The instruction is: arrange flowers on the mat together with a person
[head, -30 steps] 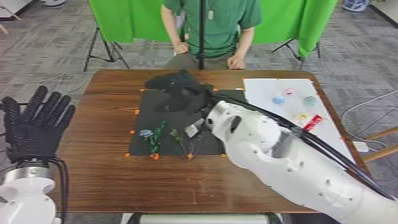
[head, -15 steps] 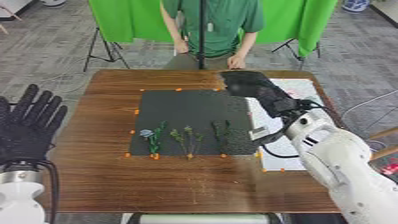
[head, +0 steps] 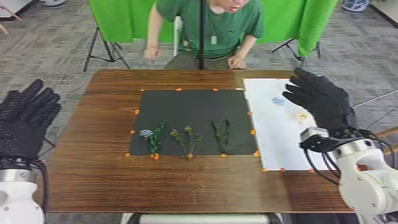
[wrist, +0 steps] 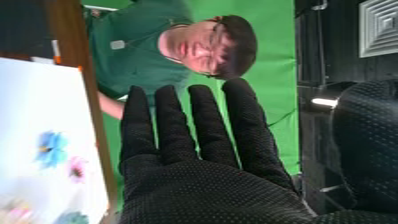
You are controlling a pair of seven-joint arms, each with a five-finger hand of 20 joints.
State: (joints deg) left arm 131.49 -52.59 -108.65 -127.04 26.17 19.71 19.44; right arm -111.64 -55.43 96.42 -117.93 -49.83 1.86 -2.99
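In the head view the right hand (head: 322,102) is open over the white sheet's right side, palm bare. The right wrist view shows the same right hand (wrist: 209,187) with straight fingers and nothing held. My left hand (head: 25,120) is open at the table's left edge. On the dark mat (head: 191,111) lie a blue flower (head: 147,133) with a leafy green stem (head: 156,137), thin green sprigs (head: 188,140) in the middle and darker stems (head: 221,134) farther right, all along its near part. The mat's far half is bare.
The white sheet (head: 280,145) lies right of the mat. On it are a blue blossom (head: 279,101) and a pale yellow one (head: 303,118); the right wrist view also shows a pink blossom (wrist: 77,169). A person sits across the table. Orange marks edge the mat.
The right hand has swung from above the mat to the right, over the white sheet, uncovering the mat. My left hand has shifted slightly left. The person has leaned forward.
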